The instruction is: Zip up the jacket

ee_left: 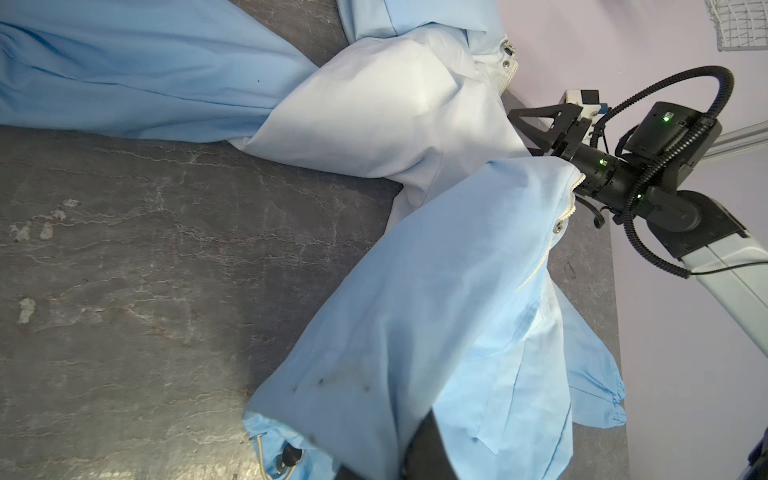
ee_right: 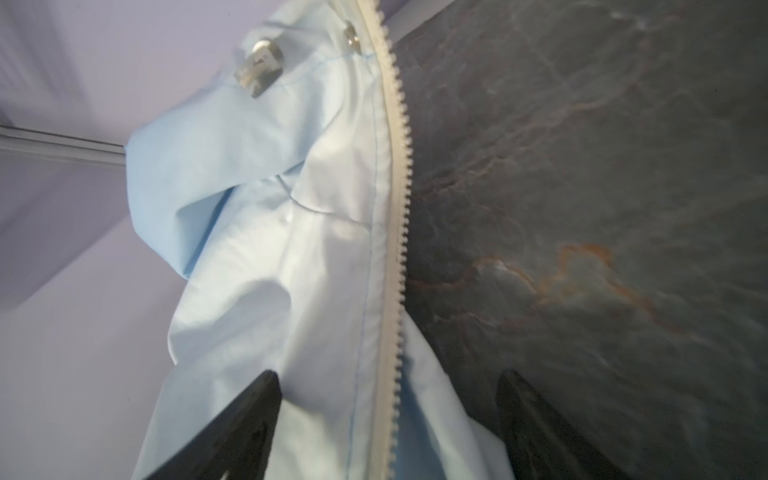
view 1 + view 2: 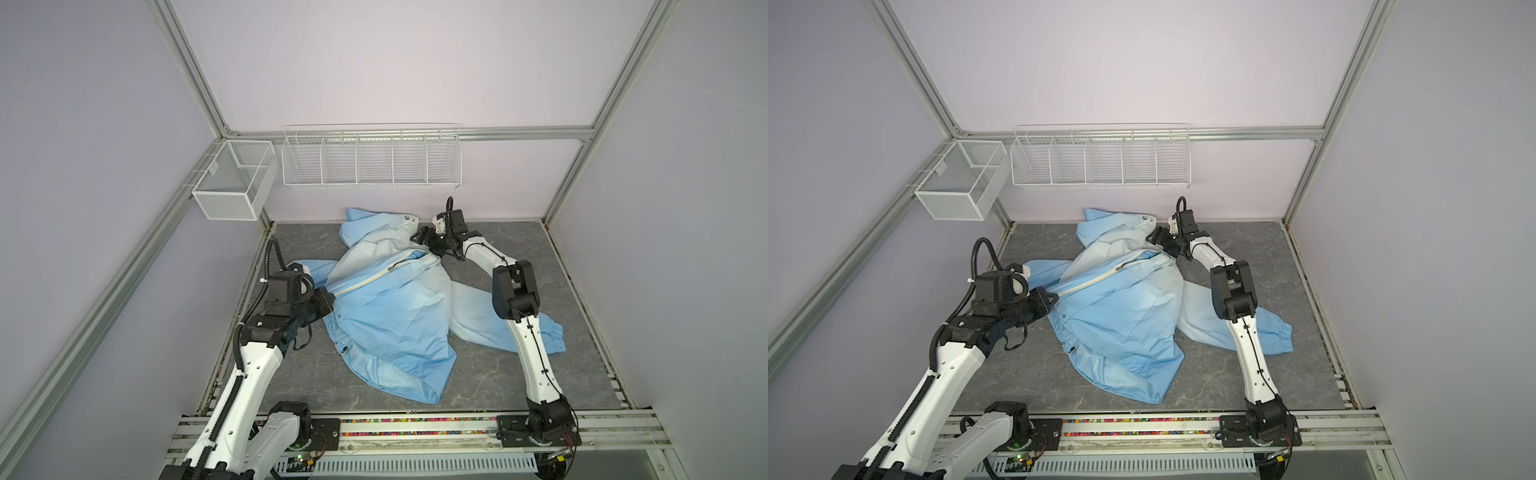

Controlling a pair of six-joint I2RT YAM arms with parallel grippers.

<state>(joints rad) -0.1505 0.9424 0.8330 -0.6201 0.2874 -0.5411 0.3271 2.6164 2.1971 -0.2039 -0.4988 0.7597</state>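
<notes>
- In both top views the left jaws sit at the hem end of the zipper (image 3: 365, 280), closed on the edge of the jacket (image 3: 386, 320).
- The left wrist view shows only one dark, blurred finger (image 1: 428, 449) under draped cloth. The grip itself is hidden there.
- The jacket lies crumpled on the grey surface (image 3: 498, 374), from near the front edge to the back wall, hood farthest back. It is light blue, paling to whitish at the chest.
- The cream zipper is joined from the hem up to the slider (image 3: 390, 269); above that the two edges part.
- One sleeve (image 3: 305, 268) is partly hidden behind the left arm (image 3: 257, 345). The other sleeve (image 3: 478, 320) is crossed by the right arm (image 3: 532, 345), and its gathered cuff (image 3: 550, 336) shows.
- The right jaws stand well apart by the collar, gripping nothing.
- Only the right wrist view shows the loose zipper teeth (image 2: 399, 208) running between the two fingers (image 2: 237, 424). It also shows blurred metal snaps (image 2: 259, 68).
</notes>
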